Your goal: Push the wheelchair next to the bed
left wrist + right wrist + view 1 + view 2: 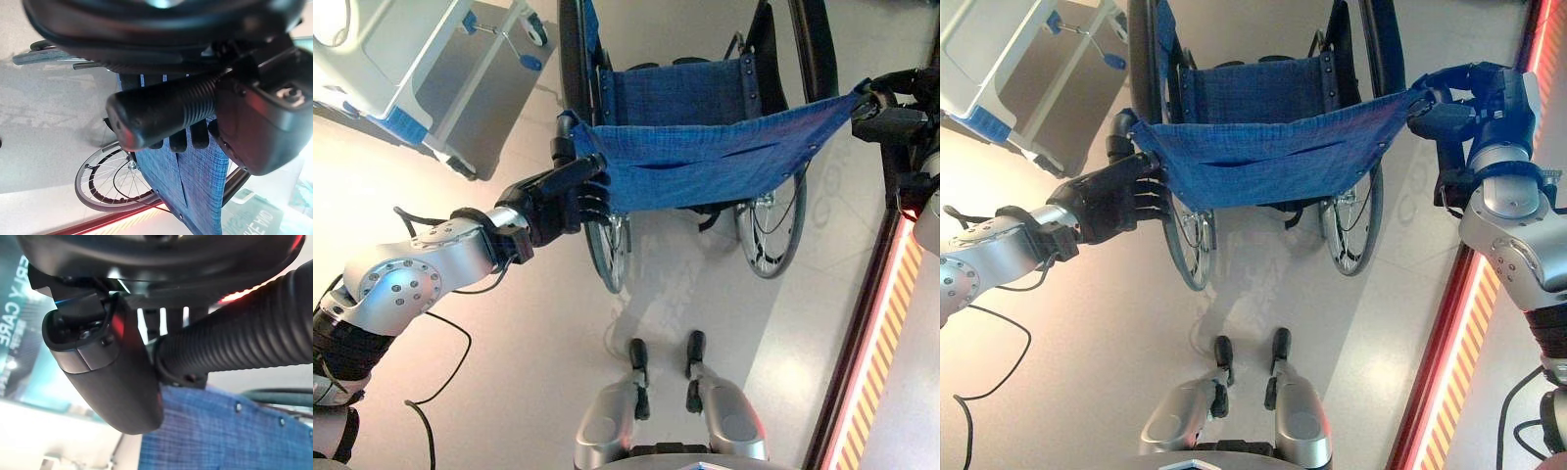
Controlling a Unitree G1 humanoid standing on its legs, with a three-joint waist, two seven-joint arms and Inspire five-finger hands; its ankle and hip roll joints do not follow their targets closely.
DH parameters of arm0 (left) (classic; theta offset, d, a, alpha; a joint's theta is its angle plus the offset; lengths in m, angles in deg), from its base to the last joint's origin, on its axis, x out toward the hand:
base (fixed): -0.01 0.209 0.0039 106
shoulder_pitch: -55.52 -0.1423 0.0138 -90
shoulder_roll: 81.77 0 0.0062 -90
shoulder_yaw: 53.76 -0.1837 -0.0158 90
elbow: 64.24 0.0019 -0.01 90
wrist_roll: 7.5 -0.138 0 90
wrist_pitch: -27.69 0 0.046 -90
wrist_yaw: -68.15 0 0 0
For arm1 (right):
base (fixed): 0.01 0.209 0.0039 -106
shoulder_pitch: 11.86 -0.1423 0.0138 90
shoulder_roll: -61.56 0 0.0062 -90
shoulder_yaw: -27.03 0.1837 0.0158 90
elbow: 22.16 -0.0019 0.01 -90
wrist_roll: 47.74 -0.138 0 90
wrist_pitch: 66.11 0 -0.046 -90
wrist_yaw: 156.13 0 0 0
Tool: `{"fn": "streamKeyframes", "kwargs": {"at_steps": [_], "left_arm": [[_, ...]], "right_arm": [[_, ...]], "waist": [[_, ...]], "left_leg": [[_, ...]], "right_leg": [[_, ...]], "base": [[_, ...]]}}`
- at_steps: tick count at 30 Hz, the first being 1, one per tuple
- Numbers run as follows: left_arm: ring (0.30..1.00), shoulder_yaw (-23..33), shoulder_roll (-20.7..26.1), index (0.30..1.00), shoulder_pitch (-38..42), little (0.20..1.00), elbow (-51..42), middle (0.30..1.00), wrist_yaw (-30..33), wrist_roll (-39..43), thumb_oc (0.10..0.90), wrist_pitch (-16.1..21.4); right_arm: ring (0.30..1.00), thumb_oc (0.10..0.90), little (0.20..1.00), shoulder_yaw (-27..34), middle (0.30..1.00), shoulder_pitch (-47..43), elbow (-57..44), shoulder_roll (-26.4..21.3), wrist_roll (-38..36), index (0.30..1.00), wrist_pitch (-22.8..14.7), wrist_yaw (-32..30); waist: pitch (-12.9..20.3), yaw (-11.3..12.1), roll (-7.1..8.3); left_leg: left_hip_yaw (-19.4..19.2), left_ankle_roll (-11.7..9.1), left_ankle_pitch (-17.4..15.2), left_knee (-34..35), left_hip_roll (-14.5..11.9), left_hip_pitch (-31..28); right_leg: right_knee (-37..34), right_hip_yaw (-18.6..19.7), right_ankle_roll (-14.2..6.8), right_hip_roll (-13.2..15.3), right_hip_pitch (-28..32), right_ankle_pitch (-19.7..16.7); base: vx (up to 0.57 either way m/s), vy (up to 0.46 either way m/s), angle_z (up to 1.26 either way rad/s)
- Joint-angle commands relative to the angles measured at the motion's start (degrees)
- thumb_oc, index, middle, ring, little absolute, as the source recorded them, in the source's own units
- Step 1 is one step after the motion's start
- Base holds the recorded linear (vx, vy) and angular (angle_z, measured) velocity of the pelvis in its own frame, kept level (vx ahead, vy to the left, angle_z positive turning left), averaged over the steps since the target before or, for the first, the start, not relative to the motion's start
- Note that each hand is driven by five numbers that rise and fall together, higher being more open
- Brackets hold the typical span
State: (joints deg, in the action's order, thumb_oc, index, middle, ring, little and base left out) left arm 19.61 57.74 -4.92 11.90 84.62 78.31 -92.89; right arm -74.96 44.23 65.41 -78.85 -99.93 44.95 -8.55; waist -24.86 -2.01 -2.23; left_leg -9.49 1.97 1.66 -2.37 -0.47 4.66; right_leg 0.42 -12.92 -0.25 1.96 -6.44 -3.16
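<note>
So the wheelchair (705, 147) sits right in front of the robot on the pale floor (538, 323), back side toward the camera, blue cloth backrest (1273, 162) stretched between the two push handles. The left hand (563, 201) has its fingers curled around the left push handle (161, 110); the wrist view shows the ribbed black grip lying in the hand with the fingertips wrapped under it. The right hand (1464, 103) is at the other corner of the backrest, and its own wrist view shows the right push handle (244, 350), also ribbed and black, clamped between thumb and fingers. Both big spoked wheels (1351, 230) are on the floor under the seat.

The bed (401, 69) is off to the upper left, white frame with blue corner pieces and casters, well apart from the chair. A red and yellow striped strip (876, 343) runs along the floor on the right side.

As for writing: there's some large pale lettering on a teal surface (14, 333) in the right wrist view, but it's cut off and sideways, so the only whole word I can make out is "CARE".
</note>
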Motion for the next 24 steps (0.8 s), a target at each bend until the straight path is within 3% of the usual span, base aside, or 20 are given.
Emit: {"fn": "streamKeyframes", "kwargs": {"at_steps": [1,3,4,6,8,9,11,12,14,15,17,19,20,21,24], "left_arm": [[0.300,11.72,0.47,0.300,2.52,0.300,0.43,0.300,1.29,2.71,0.400,8.55],[0.300,12.06,-0.08,0.300,2.49,0.300,0.39,0.300,1.78,3.34,0.400,7.99],[0.300,12.58,-0.68,0.300,2.14,0.300,0.48,0.300,2.09,3.50,0.400,7.17],[0.300,13.69,-1.20,0.300,0.86,0.300,0.38,0.300,2.78,3.87,0.400,6.62],[0.300,15.23,-2.22,0.300,-1.60,0.300,-0.13,0.300,3.55,3.96,0.400,6.60],[0.300,15.39,-2.31,0.300,-1.86,0.300,-0.16,0.300,3.54,3.95,0.400,6.65],[0.300,16.28,-2.89,0.300,-4.23,0.300,0.61,0.300,2.46,3.02,0.400,7.65],[0.300,17.09,-3.26,0.300,-5.75,0.300,0.78,0.300,1.88,2.76,0.400,7.70],[0.300,18.12,-3.61,0.300,-7.21,0.300,0.68,0.300,1.64,2.39,0.400,7.51],[0.300,19.63,-4.22,0.300,-8.34,0.300,1.85,0.300,0.71,2.04,0.400,6.11],[0.300,19.49,-4.58,0.300,-8.17,0.300,2.78,0.300,-0.32,1.32,0.400,5.54],[0.300,19.66,-4.79,0.300,-7.92,0.300,3.64,0.300,-0.23,0.98,0.400,3.60],[0.300,19.62,-4.82,0.300,-7.89,0.300,3.69,0.300,-0.21,0.87,0.400,3.39],[0.300,19.38,-4.98,0.300,-7.90,0.300,4.32,0.300,-0.69,0.21,0.400,1.95],[0.300,19.07,-4.99,0.300,-7.93,0.300,4.67,0.300,-1.33,-0.40,0.400,0.81]], "right_arm": [[0.300,0.400,0.300,-1.53,0.300,-2.91,-5.72,3.44,-4.15,0.300,-3.30,6.00],[0.300,0.400,0.300,-2.12,0.300,-3.74,-6.29,3.41,-4.38,0.300,-2.15,5.95],[0.300,0.400,0.300,-2.72,0.300,-4.31,-6.67,3.78,-4.17,0.300,-1.04,6.16],[0.300,0.400,0.300,-3.66,0.300,-4.88,-7.07,4.42,-3.33,0.300,-0.19,6.33],[0.300,0.400,0.300,-4.90,0.300,-5.10,-7.28,4.50,-2.97,0.300,-0.27,6.29],[0.300,0.400,0.300,-5.00,0.300,-5.12,-7.28,4.46,-3.00,0.300,-0.35,6.24],[0.300,0.400,0.300,-5.25,0.300,-3.95,-6.80,4.78,-2.53,0.300,-1.35,7.51],[0.300,0.400,0.300,-4.87,0.300,-2.98,-6.79,4.97,-2.34,0.300,-1.23,8.54],[0.300,0.400,0.300,-4.36,0.300,-1.92,-7.05,5.02,-2.33,0.300,-0.89,9.41],[0.300,0.400,0.300,-4.07,0.300,-1.49,-6.87,4.95,-3.14,0.300,0.29,10.85],[0.300,0.400,0.300,-4.41,0.300,-1.63,-6.66,5.32,-3.65,0.300,0.77,10.65],[0.300,0.400,0.300,-3.21,0.300,0.01,-7.36,5.59,-4.32,0.300,1.62,10.48],[0.300,0.400,0.300,-3.07,0.300,0.18,-7.42,5.60,-4.40,0.300,1.68,10.44],[0.300,0.400,0.300,-2.10,0.300,1.53,-7.71,5.84,-4.60,0.300,2.04,10.29],[0.300,0.400,0.300,-0.94,0.300,2.83,-8.29,6.38,-4.61,0.300,2.46,9.68]], "waist": [[3.67,0.06,4.48],[3.20,0.45,5.01],[3.12,1.12,5.01],[3.47,2.29,4.56],[3.74,3.90,3.10],[3.73,4.02,3.04],[3.79,6.16,0.88],[3.80,7.09,0.62],[4.01,7.88,0.45],[5.41,8.06,0.40],[6.29,8.02,0.24],[8.14,8.40,1.01],[8.29,8.45,1.11],[9.19,8.48,1.64],[10.40,8.85,2.30]], "left_leg": [[0.19,-5.82,1.65,-19.12,-7.47,6.64],[1.00,-6.17,3.49,-26.76,-8.15,10.53],[1.69,-5.67,3.93,-27.83,-7.12,12.40],[1.46,-4.97,5.20,-23.97,-4.88,13.45],[0.26,-6.30,10.18,-16.07,-3.96,14.76],[0.12,-6.42,10.60,-15.40,-3.90,14.77],[1.64,-8.45,17.55,-5.53,-3.20,17.71],[2.69,-8.80,19.38,-0.85,-2.27,18.10],[4.24,-8.77,19.68,1.27,-1.76,18.12],[4.40,-7.64,16.34,0.79,-1.79,16.47],[3.53,-7.19,15.18,-1.02,-2.24,15.59],[2.83,-5.59,11.14,-6.73,-1.72,16.33],[2.77,-5.47,10.74,-7.22,-1.64,16.44],[1.69,-3.92,6.44,-10.13,-0.61,16.20],[1.16,-2.19,3.40,-12.37,1.23,15.28]], "right_leg": [[5.63,1.40,-0.52,-0.50,0.51,2.51],[6.67,1.21,0.52,-1.38,0.95,3.16],[7.60,1.81,0.89,-2.07,1.64,3.97],[8.64,3.00,1.09,-3.15,2.52,5.28],[8.81,4.15,1.47,-5.62,4.87,7.42],[8.78,4.28,1.51,-5.74,5.07,7.56],[8.20,6.12,2.12,-8.88,7.85,9.22],[8.12,7.38,2.12,-9.45,9.56,9.95],[8.68,8.24,2.00,-9.59,10.59,10.83],[10.00,8.83,1.59,-8.99,11.11,12.10],[11.74,8.73,1.61,-8.81,11.46,14.01],[14.95,8.53,1.49,-7.67,12.55,17.21],[15.16,8.49,1.48,-7.56,12.60,17.42],[17.77,7.58,0.90,-6.46,12.67,18.54],[22.38,6.02,-0.27,-5.23,12.80,18.56]], "base": [[0.10,-0.227,-0.02],[0.14,-0.161,-0.07],[0.26,-0.039,-0.03],[0.35,0.095,-0.22],[0.38,0.124,-0.46],[0.37,0.116,-0.18],[0.60,0.186,-0.31],[0.63,0.198,-0.39],[0.59,0.220,-0.61],[0.58,0.253,-0.75],[0.62,0.275,-0.73],[0.58,0.260,-0.52],[0.56,0.266,-0.33],[0.46,0.217,-0.42],[0.56,0.271,-0.17]]}}
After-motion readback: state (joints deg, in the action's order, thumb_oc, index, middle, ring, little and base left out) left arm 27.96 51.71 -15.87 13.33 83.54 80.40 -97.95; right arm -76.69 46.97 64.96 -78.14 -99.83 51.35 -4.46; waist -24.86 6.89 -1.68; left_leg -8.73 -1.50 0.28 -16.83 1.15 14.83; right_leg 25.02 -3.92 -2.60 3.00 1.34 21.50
